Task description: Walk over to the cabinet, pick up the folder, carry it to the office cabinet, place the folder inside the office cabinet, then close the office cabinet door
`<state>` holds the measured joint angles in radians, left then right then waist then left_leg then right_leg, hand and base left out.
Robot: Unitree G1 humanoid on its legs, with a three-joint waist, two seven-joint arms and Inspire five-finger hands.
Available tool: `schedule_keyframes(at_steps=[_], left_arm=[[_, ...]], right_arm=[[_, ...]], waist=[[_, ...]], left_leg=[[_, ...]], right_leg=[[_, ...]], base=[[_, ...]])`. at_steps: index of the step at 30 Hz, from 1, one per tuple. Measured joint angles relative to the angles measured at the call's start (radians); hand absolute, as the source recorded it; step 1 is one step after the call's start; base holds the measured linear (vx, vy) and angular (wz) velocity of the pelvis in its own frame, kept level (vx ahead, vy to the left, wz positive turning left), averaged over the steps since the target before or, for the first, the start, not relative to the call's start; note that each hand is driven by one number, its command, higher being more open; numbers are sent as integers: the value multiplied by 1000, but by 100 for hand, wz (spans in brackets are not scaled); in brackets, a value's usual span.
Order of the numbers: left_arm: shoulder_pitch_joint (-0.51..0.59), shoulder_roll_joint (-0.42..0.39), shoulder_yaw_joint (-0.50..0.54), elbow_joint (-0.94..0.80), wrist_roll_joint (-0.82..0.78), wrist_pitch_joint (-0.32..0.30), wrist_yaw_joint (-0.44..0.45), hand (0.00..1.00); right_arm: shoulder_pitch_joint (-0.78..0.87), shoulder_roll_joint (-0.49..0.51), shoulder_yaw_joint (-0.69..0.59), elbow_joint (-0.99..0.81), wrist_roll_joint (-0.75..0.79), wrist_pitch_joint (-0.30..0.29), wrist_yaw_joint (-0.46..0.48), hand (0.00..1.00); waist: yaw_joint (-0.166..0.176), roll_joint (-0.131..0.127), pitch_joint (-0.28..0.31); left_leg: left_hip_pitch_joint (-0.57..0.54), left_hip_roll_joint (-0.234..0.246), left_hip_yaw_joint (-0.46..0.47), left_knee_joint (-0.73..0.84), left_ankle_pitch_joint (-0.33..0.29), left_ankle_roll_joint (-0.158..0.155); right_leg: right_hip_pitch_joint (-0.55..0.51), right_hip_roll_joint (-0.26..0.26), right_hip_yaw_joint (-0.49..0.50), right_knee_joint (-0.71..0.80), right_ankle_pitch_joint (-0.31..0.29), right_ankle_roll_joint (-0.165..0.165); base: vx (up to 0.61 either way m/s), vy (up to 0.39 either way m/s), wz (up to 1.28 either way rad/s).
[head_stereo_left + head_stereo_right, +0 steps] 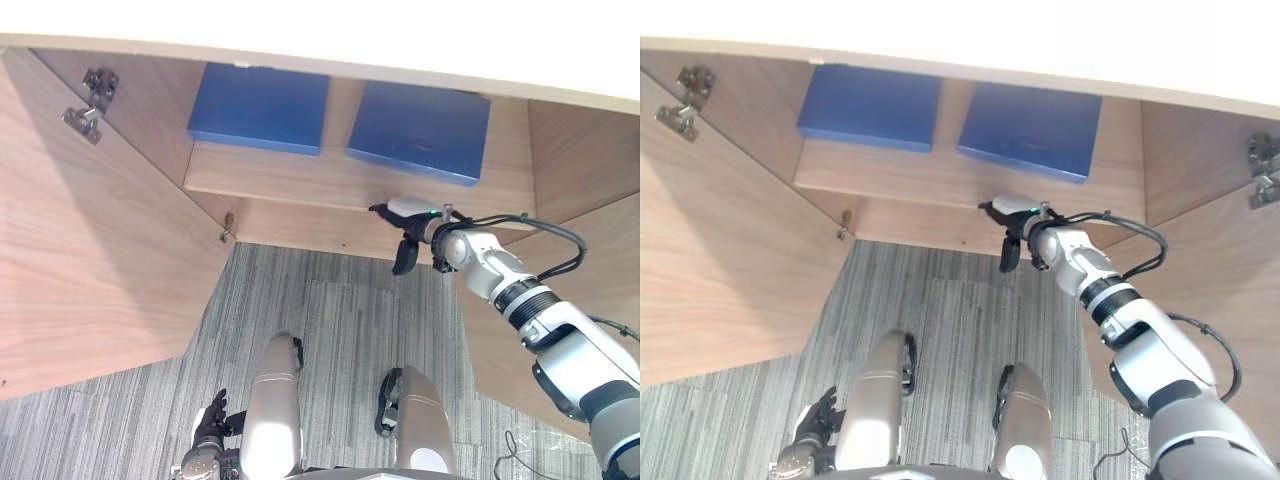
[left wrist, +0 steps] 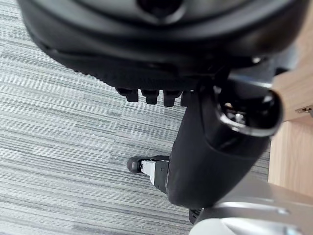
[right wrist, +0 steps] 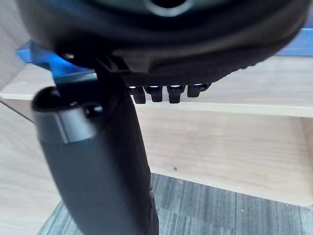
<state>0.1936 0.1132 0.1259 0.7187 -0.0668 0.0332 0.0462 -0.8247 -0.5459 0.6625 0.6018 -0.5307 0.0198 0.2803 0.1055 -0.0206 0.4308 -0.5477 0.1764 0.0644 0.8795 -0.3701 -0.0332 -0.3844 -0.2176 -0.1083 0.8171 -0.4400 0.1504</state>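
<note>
The right hand (image 1: 408,245) hung loose and empty, fingers relaxed, just in front of the shelf (image 1: 290,180) edge inside the open cabinet (image 1: 580,160). A blue folder (image 1: 420,130) lay flat on the shelf just past that hand, not touching it. A second folder (image 1: 260,108) lay farther to the hand's left. The left hand (image 1: 210,422) hung beside the left thigh, fingers loose, holding nothing.

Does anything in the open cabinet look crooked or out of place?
Nothing is spilled or damaged. The left folder lies square on the shelf; the right folder sits slightly turned against the shelf's front edge.
</note>
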Motion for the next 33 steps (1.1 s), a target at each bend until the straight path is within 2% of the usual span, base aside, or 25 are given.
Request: schedule_keyframes(at_steps=[2,5,6,7,9,12,13,15,18,20,22,23,25,27,30,32,33], left_arm=[[1,2,-3,17,1,1,0,100],[10,21,-18,50,1,3,1,100],[26,41,-27,64,8,3,1,100],[37,46,-25,70,24,3,1,100],[59,47,-22,73,41,3,1,100],[72,42,-22,91,41,2,4,100],[72,38,-22,110,41,2,13,100],[73,22,-22,135,39,2,20,100],[73,-10,-2,171,39,2,29,100],[66,-22,21,175,41,-3,38,100],[49,-22,37,184,53,-6,50,100],[30,-22,51,189,74,-12,61,100],[9,-10,60,193,101,-22,77,100],[-12,-6,89,202,119,-26,77,100],[-28,2,100,209,120,-25,78,100],[-38,1,100,209,122,-25,77,100],[-50,-4,100,212,129,-24,77,100]], right_arm=[[19,5,10,0,0,-6,1,100],[57,5,11,1,0,-16,1,100],[93,5,9,0,3,-29,1,100],[118,4,7,1,4,-36,1,100],[171,5,7,4,22,-40,1,100],[253,24,13,51,45,-45,4,100],[307,53,-20,94,77,-46,3,100],[400,127,-142,181,113,-41,-18,100],[556,276,-445,306,189,-9,-106,100],[645,353,-586,316,260,8,-168,100],[744,409,-678,313,322,16,-224,100],[804,439,-724,312,342,24,-256,100],[888,477,-763,300,371,42,-309,100],[938,504,-807,249,419,54,-348,100],[1000,525,-841,184,457,53,-372,100],[1022,533,-859,165,467,58,-372,100],[1032,540,-879,141,473,63,-372,100]], waist=[[1,-2,-1],[1,-18,-14],[1,-35,-47],[1,-43,-70],[4,-48,-99],[10,-50,-146],[9,-51,-173],[0,-35,-195],[-20,11,-231],[-45,20,-245],[-70,17,-261],[-79,8,-275],[-95,-11,-289],[-113,-35,-297],[-115,-57,-294],[-115,-62,-292],[-112,-59,-287]], left_leg=[[50,0,8,-59,24,1],[152,0,20,-208,91,-4],[193,0,28,-295,132,-11],[211,3,32,-336,151,-13],[250,15,32,-382,166,-17],[266,-5,-84,-387,179,-24],[273,-17,-131,-402,187,-37],[309,-17,-133,-446,191,-44],[375,-16,-102,-559,210,-47],[415,-19,-67,-635,243,-46],[453,-26,-29,-683,263,-47],[468,-28,3,-694,267,-47],[491,-34,44,-701,255,-65],[520,-46,96,-709,251,-64],[584,-42,207,-717,251,-64],[609,-42,265,-721,251,-64],[612,-37,300,-721,251,-61]], right_leg=[[55,6,-14,-75,36,-3],[172,31,-35,-269,128,-9],[225,48,-44,-391,187,-16],[252,60,-46,-457,219,-19],[308,87,-39,-567,276,-26],[339,114,-11,-640,316,-39],[345,117,-2,-666,329,-39],[359,117,12,-690,345,-39],[338,120,78,-707,388,-32],[316,116,117,-709,416,-31],[303,112,161,-712,433,-28],[293,111,199,-716,442,-24],[280,112,258,-730,458,-22],[252,121,346,-737,487,-24],[242,130,398,-740,506,-58],[225,135,403,-741,504,-113],[205,130,352,-749,488,-207]], base=[[47,6,-6],[79,-22,-4],[74,-63,-8],[70,-74,-12],[34,-58,-24],[-12,-52,-31],[-20,-46,-26],[-25,-18,-24],[-64,29,-54],[-87,35,-68],[-151,32,-72],[-210,48,-88],[-167,44,-97],[-210,77,-129],[-215,62,-125],[-197,72,-115],[-173,89,-119]])
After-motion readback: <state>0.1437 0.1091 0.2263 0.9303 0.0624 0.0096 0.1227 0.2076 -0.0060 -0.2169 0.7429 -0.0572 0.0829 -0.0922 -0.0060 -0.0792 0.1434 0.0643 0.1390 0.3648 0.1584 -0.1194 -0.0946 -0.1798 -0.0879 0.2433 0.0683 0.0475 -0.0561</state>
